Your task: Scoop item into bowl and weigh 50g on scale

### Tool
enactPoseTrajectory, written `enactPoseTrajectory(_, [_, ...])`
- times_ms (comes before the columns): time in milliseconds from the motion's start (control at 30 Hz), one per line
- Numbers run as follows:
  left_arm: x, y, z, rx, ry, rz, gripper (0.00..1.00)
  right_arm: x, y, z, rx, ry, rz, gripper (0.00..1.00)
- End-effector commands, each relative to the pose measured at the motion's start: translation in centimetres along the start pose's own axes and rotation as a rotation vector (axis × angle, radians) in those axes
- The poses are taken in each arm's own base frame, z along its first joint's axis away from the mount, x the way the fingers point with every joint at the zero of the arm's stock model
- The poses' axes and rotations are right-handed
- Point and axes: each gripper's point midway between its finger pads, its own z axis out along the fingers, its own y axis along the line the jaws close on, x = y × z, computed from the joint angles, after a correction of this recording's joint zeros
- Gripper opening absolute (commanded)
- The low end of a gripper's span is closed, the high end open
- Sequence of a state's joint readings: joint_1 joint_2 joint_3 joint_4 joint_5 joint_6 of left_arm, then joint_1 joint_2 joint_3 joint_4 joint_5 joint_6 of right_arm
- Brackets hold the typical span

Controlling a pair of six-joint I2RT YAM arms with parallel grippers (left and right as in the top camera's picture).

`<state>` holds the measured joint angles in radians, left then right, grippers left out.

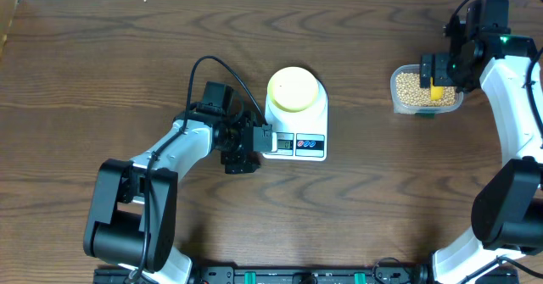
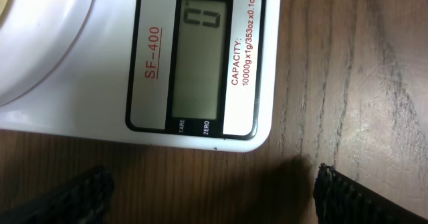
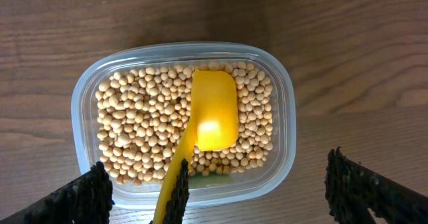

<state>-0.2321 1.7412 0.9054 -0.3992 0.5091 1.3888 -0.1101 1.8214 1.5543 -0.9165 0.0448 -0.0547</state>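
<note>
The white scale [image 1: 299,130] sits mid-table with the pale yellow-green bowl [image 1: 293,89] on its platform. Its display [image 2: 199,63] shows a zero. My left gripper [image 1: 261,146] is open at the scale's front left corner, and its fingertips [image 2: 93,187] straddle bare table there. The tan beans [image 3: 134,127] fill a clear tub [image 3: 85,93] at the right. A yellow scoop [image 3: 214,114] lies on the beans, its handle [image 3: 168,190] bearing a black ribbed strip. My right gripper [image 3: 217,167] hangs open above the tub [image 1: 426,89], holding nothing.
The wood table [image 1: 382,191] runs out to a pale border along the far edge. A black cable [image 1: 212,64] loops above the left arm. Both arm bases stand at the table's near edge, left and right.
</note>
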Motion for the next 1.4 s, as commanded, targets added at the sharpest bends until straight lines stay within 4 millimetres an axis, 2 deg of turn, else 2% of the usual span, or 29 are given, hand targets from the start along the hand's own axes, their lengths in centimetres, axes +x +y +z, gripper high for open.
enactPoseTrajectory(0, [1.25, -0.73, 0.46, 0.018, 0.049, -0.007, 0.98, 0.16, -0.42, 0.18, 0.01, 0.006, 0.011, 0.99])
enactPoseTrajectory(1367, [1.49, -0.67, 0.45, 0.015, 0.064, -0.006, 0.98, 0.17, -0.42, 0.18, 0.01, 0.006, 0.011, 0.99])
